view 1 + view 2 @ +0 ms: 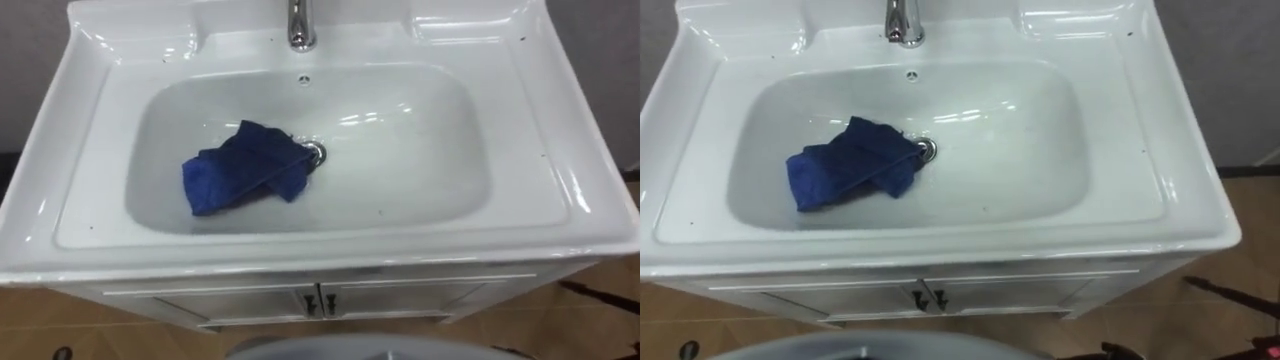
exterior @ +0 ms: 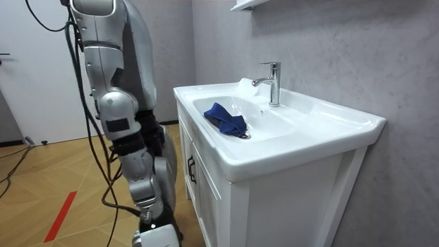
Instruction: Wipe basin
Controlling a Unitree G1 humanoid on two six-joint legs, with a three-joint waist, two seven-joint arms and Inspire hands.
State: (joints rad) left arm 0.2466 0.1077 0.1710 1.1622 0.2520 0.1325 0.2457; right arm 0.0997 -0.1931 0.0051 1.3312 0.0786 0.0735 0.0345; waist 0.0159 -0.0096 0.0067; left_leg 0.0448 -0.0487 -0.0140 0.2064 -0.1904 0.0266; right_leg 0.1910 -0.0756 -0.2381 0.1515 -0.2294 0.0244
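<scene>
The right hand (image 2: pixel 156 237) hangs low at the robot's side, well apart from the drain (image 1: pixel 316 152); I cannot tell whether it is open or closed. The blue cloth (image 1: pixel 248 168) lies crumpled in the basin (image 1: pixel 420 150), touching the drain's left edge. The tap (image 1: pixel 300 25) stands behind the drain.

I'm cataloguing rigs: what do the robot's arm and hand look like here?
Its right arm is glossy silver-grey with rounded shells, a dark elbow panel and a black band below it; dark cables trail beside it. The right hand looks pale grey.
</scene>
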